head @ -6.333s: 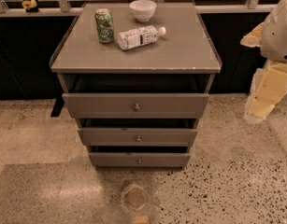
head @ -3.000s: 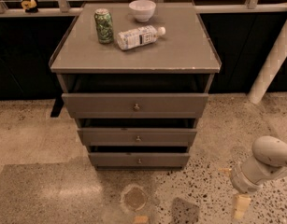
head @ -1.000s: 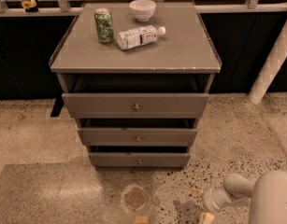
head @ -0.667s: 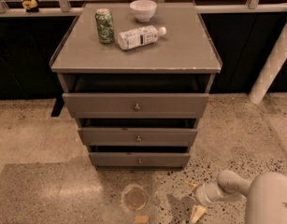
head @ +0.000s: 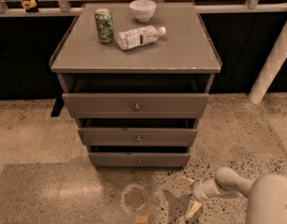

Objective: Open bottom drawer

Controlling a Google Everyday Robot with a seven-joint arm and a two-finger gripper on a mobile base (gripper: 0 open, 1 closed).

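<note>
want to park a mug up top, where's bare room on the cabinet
Bare: front half and right side of the cabinet top. Crowded: back left, around can, bowl and bottle. The hand is low by the floor, front right.

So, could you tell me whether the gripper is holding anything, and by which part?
Nothing is held: the gripper hangs low over the floor, right of the bottom drawer and not touching it.

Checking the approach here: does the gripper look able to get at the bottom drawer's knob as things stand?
Probably yes. The gripper hangs low over the floor, right of and in front of the bottom drawer; nothing stands between it and the knob.
</note>
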